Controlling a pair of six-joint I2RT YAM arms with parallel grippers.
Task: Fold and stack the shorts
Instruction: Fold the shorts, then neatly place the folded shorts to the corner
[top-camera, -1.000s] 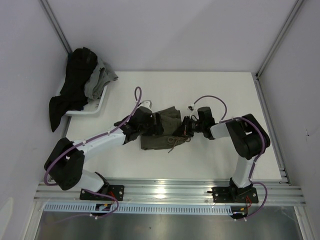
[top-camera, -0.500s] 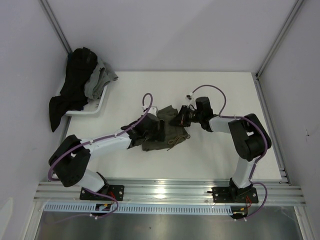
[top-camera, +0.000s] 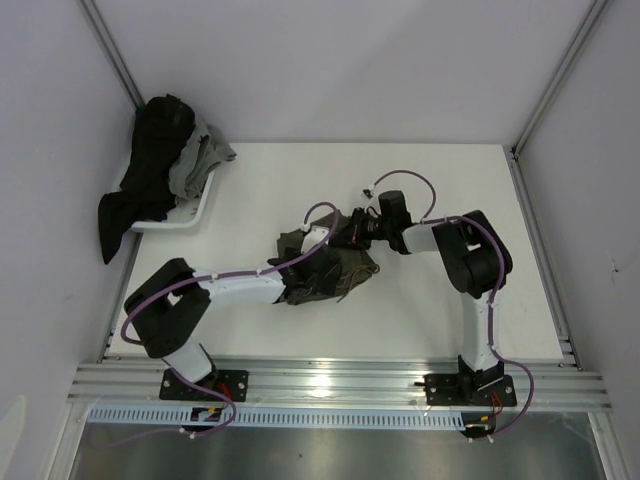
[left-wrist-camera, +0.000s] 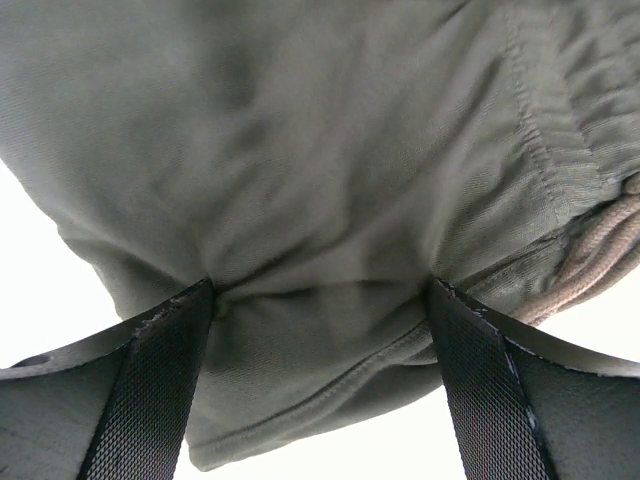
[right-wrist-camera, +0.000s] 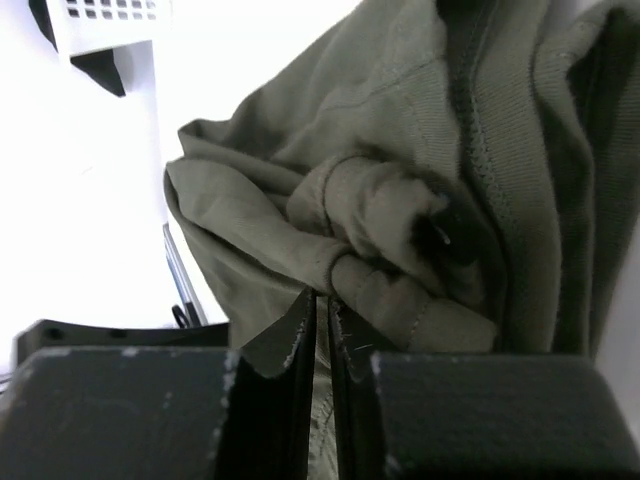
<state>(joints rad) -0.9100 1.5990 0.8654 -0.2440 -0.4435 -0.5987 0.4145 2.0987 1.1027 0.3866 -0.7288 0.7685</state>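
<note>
mid-table, shorts (top-camera: 352, 265) lie in a crumpled heap with no clear long axis. right gripper (right-wrist-camera: 320, 300) meets the heap's far right edge, jaws pressed together on a thin fold of the cloth. left gripper (left-wrist-camera: 322, 290) is on the near left side, jaws spread wide, cloth bulging between them. both touch the heap, so neither arm is nearer
</note>
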